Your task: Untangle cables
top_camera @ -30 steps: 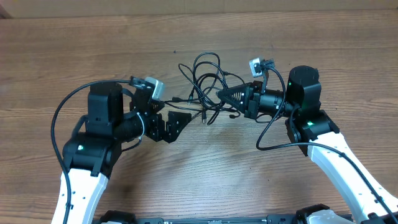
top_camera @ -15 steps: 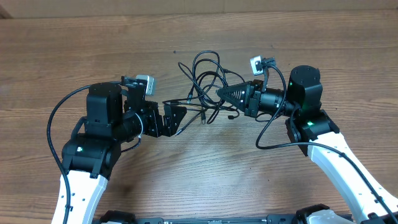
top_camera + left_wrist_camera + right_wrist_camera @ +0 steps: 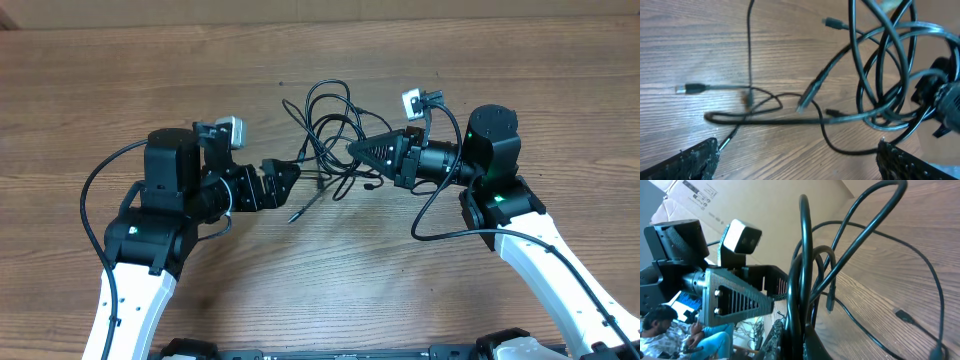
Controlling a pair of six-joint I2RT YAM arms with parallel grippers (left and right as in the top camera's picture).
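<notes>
The cables (image 3: pixel 330 130) are thin black cords looped in a tangle at the middle of the wooden table (image 3: pixel 300 290). My right gripper (image 3: pixel 356 150) comes in from the right and is shut on several strands of the cables (image 3: pixel 805 280), which rise from between its fingers (image 3: pixel 785 335). The left gripper (image 3: pixel 281 174) stands open just left of the tangle, with nothing between its fingertips (image 3: pixel 695 160). In the left wrist view the cables (image 3: pixel 880 75) spread ahead of the left gripper (image 3: pixel 800 167). One silver-tipped plug (image 3: pixel 690 89) hangs above the wood. A loose cord end (image 3: pixel 303 208) points down-left.
Thick black arm cables (image 3: pixel 440 215) hang beside the right arm. A cardboard box (image 3: pixel 685 200) and a seated person (image 3: pixel 660 330) show beyond the table in the right wrist view. The left arm's camera (image 3: pixel 740 237) faces the right gripper.
The left gripper has barely moved and is still open. A loose cord end has swung out down-left. The right gripper has stayed put.
</notes>
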